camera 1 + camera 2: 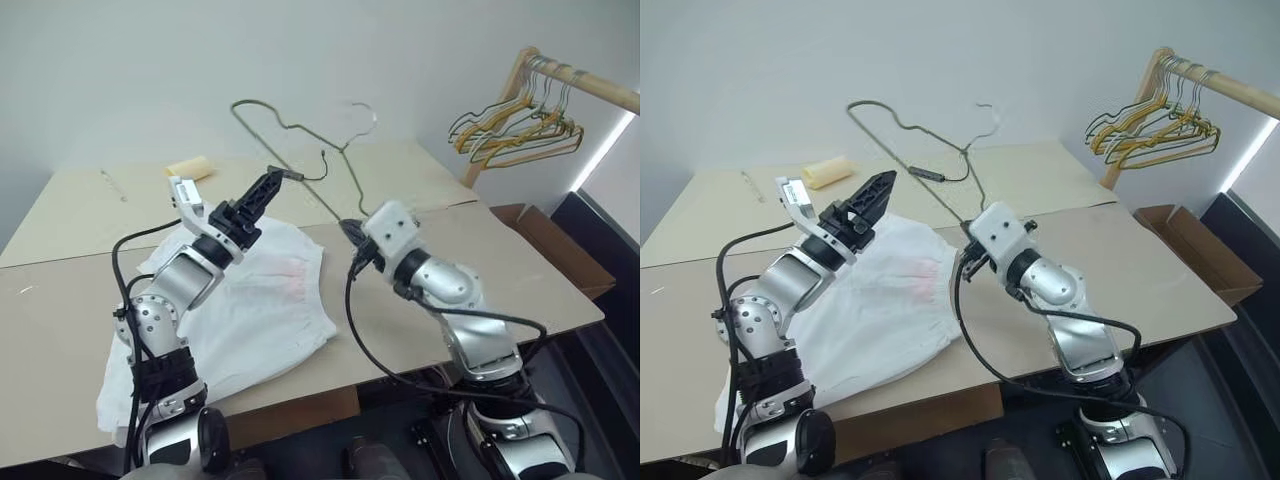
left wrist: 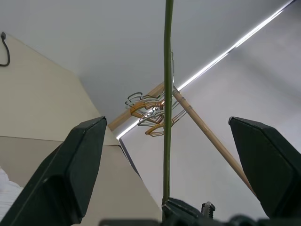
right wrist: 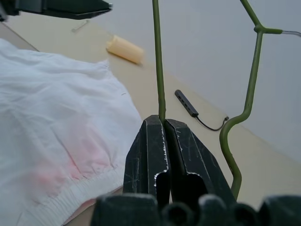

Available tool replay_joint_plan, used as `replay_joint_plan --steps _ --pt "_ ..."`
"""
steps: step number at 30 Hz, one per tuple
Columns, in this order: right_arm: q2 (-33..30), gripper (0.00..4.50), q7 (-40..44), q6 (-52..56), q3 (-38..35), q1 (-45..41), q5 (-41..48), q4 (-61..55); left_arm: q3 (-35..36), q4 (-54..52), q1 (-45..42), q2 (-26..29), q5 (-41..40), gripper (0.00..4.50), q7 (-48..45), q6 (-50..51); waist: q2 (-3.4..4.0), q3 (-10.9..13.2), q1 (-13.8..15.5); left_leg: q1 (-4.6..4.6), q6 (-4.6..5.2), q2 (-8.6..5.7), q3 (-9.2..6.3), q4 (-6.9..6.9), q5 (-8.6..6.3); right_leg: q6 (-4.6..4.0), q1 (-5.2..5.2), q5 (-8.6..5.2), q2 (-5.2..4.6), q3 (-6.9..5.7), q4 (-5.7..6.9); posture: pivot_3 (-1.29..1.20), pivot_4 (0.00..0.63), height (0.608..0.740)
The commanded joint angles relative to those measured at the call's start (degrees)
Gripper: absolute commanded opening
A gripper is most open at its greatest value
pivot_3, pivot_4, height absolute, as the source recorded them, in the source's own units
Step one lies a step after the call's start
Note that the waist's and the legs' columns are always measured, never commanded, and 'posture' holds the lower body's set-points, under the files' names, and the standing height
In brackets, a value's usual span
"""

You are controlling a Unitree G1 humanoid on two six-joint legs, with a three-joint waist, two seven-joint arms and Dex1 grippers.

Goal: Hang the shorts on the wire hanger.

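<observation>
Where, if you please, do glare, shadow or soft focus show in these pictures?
Left wrist view: a bright strip of light glares diagonally behind the thin olive wire hanger; the open left tool's black fingers loom soft. Right wrist view: the shut right tool pinches the wire; the white fabric shorts lie evenly lit. Left eye view: only faint shadows on the beige cardboard-covered table.
</observation>
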Motion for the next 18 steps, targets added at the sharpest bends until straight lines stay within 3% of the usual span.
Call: replay_joint_plan --steps 1,3,16,18 --pt "-0.2 0.03 0.12 -4.39 0.98 0.14 -1.59 -1.65 -0.52 -1.4 -2.01 1.04 -1.29 4.5 0.96 -2.53 0.0 0.0 0.04 0.0 0.0 0.0 0.01 0.0 0.0 -0.01 0.0 0.0 0.0 0.0 0.0 -0.1 0.0 0.74" --pt "-0.14 0.03 0.43 -5.26 1.53 0.62 -1.82 -1.1 -0.68 -1.06 -1.88 1.69 -1.67 4.5 0.92 -2.99 0.0 0.0 0.12 0.0 0.0 -0.01 0.02 0.0 0.0 -0.01 0.0 0.0 0.0 0.0 -0.02 -0.1 0.0 0.74" --pt "1.35 0.0 1.36 -6.06 1.53 1.94 -1.17 -0.35 -2.08 0.05 -1.5 2.65 -3.05 0.26 -0.04 -6.31 -0.01 0.0 0.32 -0.01 0.0 -0.01 0.05 0.0 0.0 -0.05 0.0 0.03 -0.01 0.0 -0.04 -0.1 0.0 0.74" --pt "1.52 0.0 1.44 -6.05 1.5 1.88 -1.29 -0.49 -2.39 0.01 -1.46 2.76 -2.94 0.03 -0.36 -6.85 -0.01 0.0 0.33 -0.01 0.0 -0.01 0.05 0.0 0.0 -0.06 0.0 0.03 -0.01 0.0 -0.05 -0.1 0.0 0.74"
